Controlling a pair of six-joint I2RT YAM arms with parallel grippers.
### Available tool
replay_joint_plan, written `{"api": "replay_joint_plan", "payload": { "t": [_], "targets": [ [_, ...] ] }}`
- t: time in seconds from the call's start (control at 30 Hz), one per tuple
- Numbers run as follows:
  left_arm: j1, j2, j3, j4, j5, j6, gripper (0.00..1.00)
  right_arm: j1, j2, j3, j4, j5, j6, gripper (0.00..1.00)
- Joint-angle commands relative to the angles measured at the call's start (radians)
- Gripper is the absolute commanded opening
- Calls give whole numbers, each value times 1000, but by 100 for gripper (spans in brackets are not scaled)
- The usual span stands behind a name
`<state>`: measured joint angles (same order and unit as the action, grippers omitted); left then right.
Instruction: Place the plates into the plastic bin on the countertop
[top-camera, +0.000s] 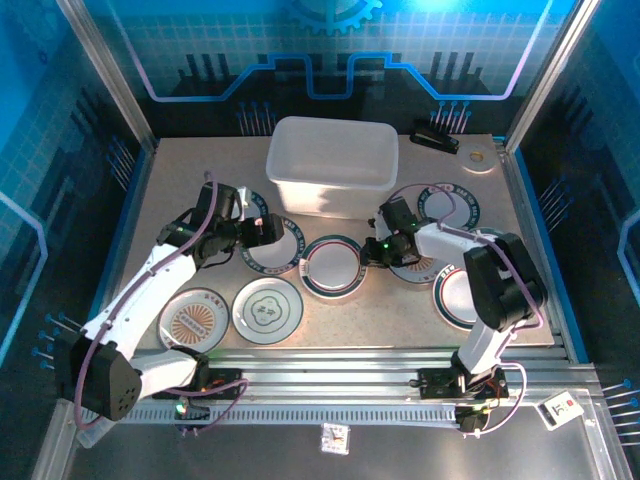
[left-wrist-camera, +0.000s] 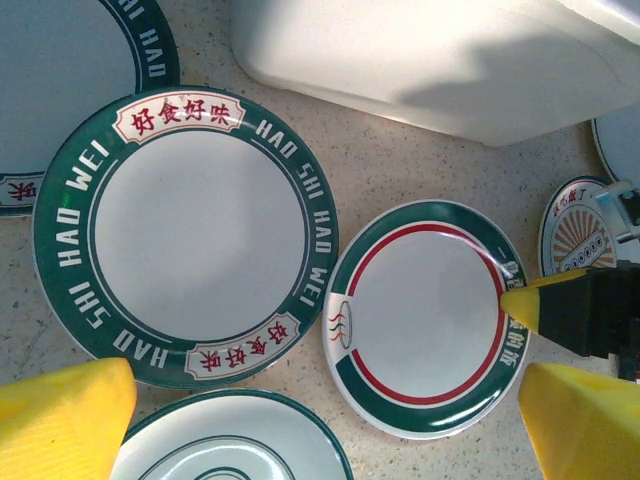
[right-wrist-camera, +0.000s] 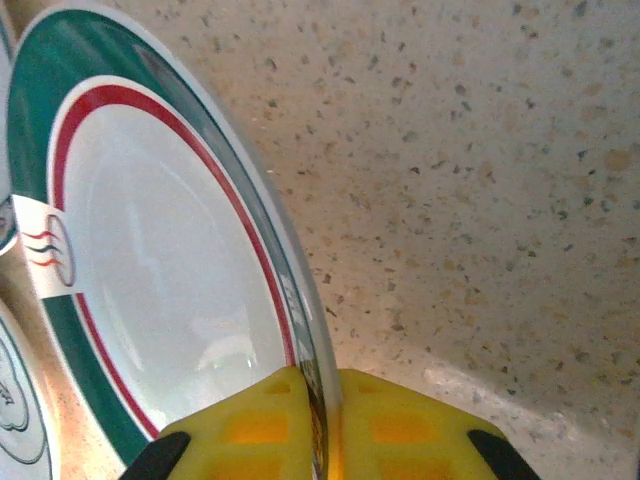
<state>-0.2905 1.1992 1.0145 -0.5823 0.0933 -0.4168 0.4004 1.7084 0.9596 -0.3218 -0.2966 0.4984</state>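
Right gripper (right-wrist-camera: 320, 398) clamped on red-ringed plate (right-wrist-camera: 170, 280) rim; left gripper (left-wrist-camera: 322, 385) fingers spread apart over green-rimmed plate (left-wrist-camera: 190, 235), near bin (left-wrist-camera: 420, 60).

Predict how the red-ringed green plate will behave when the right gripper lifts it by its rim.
The red-ringed plate looks rigid, so it should keep its shape. Its glossy glaze reflects light, so it may slip in the right gripper, which pinches only its rim. Held at one side, it will probably tilt downward.

Blue-lit walls (top-camera: 50, 170), seemingly glass; metal frame (top-camera: 109, 75)
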Motion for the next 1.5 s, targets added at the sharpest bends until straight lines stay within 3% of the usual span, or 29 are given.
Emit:
{"api": "replay_joint_plan", "payload": {
  "t": [0.0,0.47,0.67,0.8,1.13,1.3,1.47],
  "targets": [
    [8,-25,33,-38,-7,-7,99,9,-39,-28,4,26,16,10],
    [8,-65,36,-22,-32,-47,99,-29,-203,-105,-4,-35,67,3],
    [9,-23,111,-46,-110,-49,99,-38,-274,-115,-24,-54,81,1],
    [13,68,221,-71,-185,-30,99,-59,-356,-117,-50,-57,89,0],
    [72,451,568,-110,-168,18,99,-152,-502,-86,-122,-155,72,0],
    [98,627,750,-149,-146,48,99,-189,-551,25,-163,-210,67,0],
    [123,758,889,-205,-138,81,99,-219,-507,183,-186,-233,65,0]
  ]
}}
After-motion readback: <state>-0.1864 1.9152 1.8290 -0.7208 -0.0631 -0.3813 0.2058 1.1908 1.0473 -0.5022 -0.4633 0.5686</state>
